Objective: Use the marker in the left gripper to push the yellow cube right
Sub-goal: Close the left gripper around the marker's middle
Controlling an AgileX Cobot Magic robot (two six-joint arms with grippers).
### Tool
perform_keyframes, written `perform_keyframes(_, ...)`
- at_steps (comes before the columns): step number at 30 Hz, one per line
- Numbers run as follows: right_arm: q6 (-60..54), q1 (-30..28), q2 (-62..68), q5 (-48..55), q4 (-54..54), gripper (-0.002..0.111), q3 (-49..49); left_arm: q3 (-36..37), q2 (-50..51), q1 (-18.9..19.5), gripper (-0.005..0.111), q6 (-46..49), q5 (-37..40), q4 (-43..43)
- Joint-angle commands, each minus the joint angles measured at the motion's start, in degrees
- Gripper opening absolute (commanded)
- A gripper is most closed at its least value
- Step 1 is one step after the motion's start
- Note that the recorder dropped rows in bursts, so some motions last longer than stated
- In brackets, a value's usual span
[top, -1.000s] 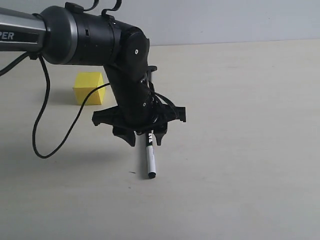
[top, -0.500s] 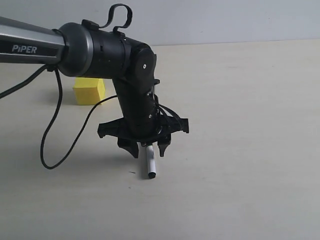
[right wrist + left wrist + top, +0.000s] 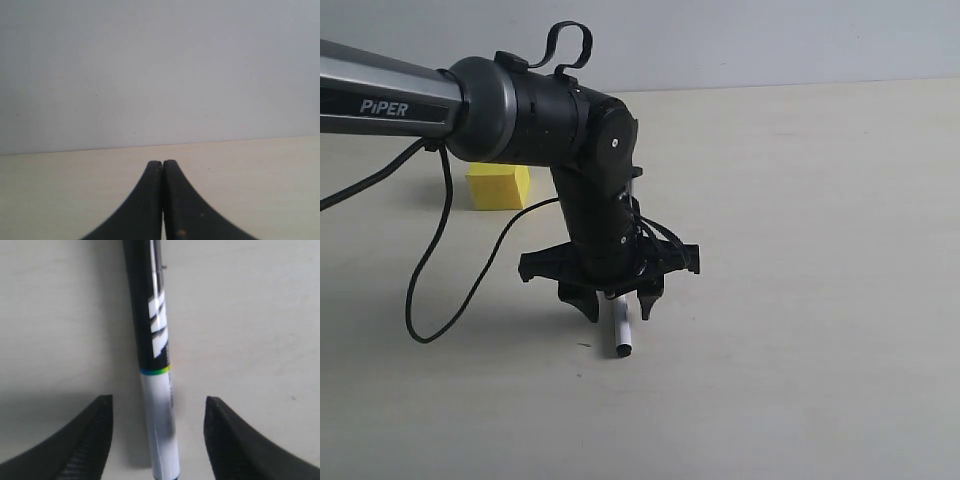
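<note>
Two grippers in play: the left gripper (image 3: 618,312) hangs low over the desk (image 3: 820,250), and the right gripper (image 3: 162,162) looks along the desk at a pale wall (image 3: 150,75).
Left jaws: spread wide, one finger on each side of the marker (image 3: 620,332). The wrist view shows bare desk between each finger and the barrel, so nothing is gripped.
Marker: lying flat around the middle of the desk, its black end pointing at the near edge. Its white barrel runs up between the fingers, and the black label with white letters carries on beyond them.
Yellow cube (image 3: 498,187): sitting toward the far edge on the left side, its top right corner hidden behind the arm, well apart from the marker.
Right jaws: pressed tight together, nothing between them.
Cable (image 3: 425,290): a black loop dropping from the PiPER arm toward the desk's left side.
</note>
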State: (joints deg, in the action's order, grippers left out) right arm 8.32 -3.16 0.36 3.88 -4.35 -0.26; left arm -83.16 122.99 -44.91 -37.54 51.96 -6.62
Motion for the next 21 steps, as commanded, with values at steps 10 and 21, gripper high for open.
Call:
perform_keyframes(10, -0.1, -0.2, -0.4, -0.1, -0.2, 0.000, 0.3, -0.3, -0.3, -0.2, 0.029, -0.2, 0.1, 0.0)
perform_keyframes(21, -0.1, -0.2, -0.4, -0.1, -0.2, 0.000, 0.3, -0.3, -0.3, -0.2, 0.047, -0.2, 0.1, 0.0)
